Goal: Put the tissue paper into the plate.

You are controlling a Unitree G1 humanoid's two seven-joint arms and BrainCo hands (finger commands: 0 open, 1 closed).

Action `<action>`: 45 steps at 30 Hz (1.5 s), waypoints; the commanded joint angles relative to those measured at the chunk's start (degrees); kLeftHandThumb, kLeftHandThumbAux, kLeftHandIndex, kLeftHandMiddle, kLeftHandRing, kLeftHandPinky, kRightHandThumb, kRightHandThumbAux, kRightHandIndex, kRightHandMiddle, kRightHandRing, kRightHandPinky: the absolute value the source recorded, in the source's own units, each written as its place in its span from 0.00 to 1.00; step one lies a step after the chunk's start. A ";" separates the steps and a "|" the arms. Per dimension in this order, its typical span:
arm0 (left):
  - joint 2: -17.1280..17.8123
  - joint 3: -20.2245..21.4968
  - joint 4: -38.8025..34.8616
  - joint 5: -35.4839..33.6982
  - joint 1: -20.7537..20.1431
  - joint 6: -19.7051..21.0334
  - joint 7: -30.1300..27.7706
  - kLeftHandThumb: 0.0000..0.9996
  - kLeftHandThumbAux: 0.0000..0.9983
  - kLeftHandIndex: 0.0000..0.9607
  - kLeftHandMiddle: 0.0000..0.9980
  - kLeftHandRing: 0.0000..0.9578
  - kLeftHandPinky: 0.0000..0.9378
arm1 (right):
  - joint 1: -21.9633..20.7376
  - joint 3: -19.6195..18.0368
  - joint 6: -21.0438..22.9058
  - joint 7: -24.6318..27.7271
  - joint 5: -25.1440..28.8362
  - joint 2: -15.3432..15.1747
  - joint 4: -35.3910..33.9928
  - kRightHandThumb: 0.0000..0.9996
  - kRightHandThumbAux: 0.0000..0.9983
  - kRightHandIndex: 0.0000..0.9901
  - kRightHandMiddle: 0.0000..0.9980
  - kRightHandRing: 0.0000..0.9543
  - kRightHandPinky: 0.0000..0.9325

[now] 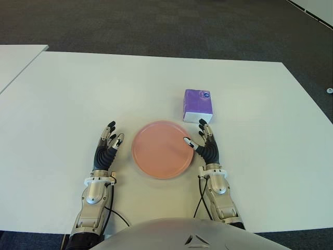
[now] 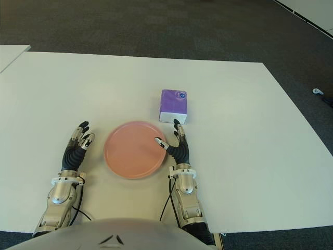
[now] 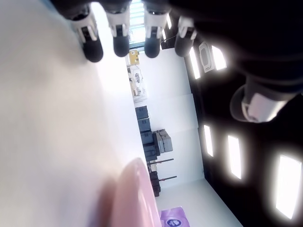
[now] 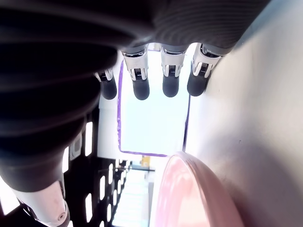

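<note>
Tissue paper [image 1: 198, 105], a purple pack, sits on the white surface [image 1: 62, 104] just beyond the far right edge of the pink plate [image 1: 160, 151]; the two look near, and you cannot tell whether they touch. In the eye views, your right hand [image 1: 205, 146] shows at the plate's right rim, thumb reaching over the rim, fingertips pointing at the pack and near its front face. Your left hand [image 1: 107, 148] shows to the left of the plate, apart from it.

In the left wrist view, that hand's fingers [image 3: 120, 42] are stretched out straight with nothing between them.

In the right wrist view, the right hand's fingers [image 4: 141, 82] are likewise extended and hold nothing, with the pack's pale face right ahead and the plate's rim beside the palm.

Watch these risks: if you reach forward with flat fingers, you will likely shove the pack away instead of gripping it. The thumb over the rim could tip or drag the plate. A soft pack may slip from a shallow pinch.
</note>
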 commanded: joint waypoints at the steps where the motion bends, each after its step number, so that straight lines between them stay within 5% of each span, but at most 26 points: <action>1: 0.02 -0.20 3.16 0.48 1.58 2.82 -0.60 0.00 0.39 0.00 0.00 0.00 0.00 | 3.46 0.20 4.24 0.90 0.44 0.08 2.69 0.06 0.71 0.00 0.00 0.00 0.00; 19: -0.81 -0.15 5.08 0.57 0.83 1.31 0.08 0.00 0.39 0.00 0.00 0.00 0.00 | 3.00 -1.57 7.37 -0.94 -1.42 -1.05 1.25 0.05 0.71 0.00 0.00 0.00 0.00; 29: -2.11 -0.22 6.52 1.15 -0.15 0.80 1.63 0.00 0.39 0.00 0.00 0.00 0.00 | 0.33 -6.70 8.19 -10.96 -7.42 -1.46 -3.45 0.09 0.70 0.00 0.00 0.00 0.00; 45: -3.04 0.08 10.91 1.53 -2.04 -2.49 3.54 0.00 0.40 0.00 0.00 0.00 0.00 | -1.70 -8.40 7.89 -10.74 -6.37 -3.12 -1.30 0.10 0.70 0.00 0.00 0.00 0.00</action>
